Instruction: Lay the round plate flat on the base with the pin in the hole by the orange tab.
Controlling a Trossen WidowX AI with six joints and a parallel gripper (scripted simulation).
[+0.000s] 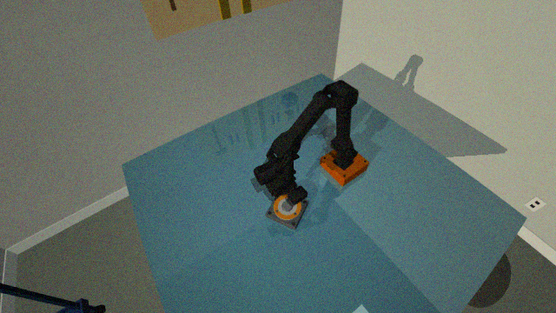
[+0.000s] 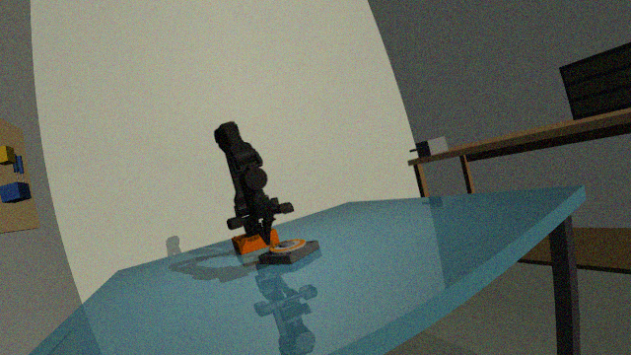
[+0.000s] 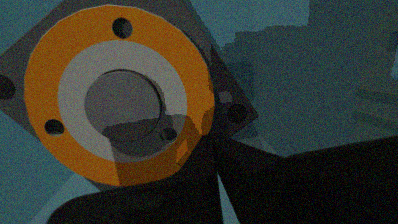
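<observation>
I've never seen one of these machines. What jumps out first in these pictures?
The black arm arches over a glossy blue table from its orange mount, its shut gripper bent down at the edge of a bright orange-and-white round plate. That plate sits on a dark square base, and the wrist view shows it filling about the left half of the frame, ringed with small dark holes.

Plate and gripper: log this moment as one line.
gripper: shut, empty, low at plate rim, contact unclear | plate: on post over base | pin: not discernible
</observation>
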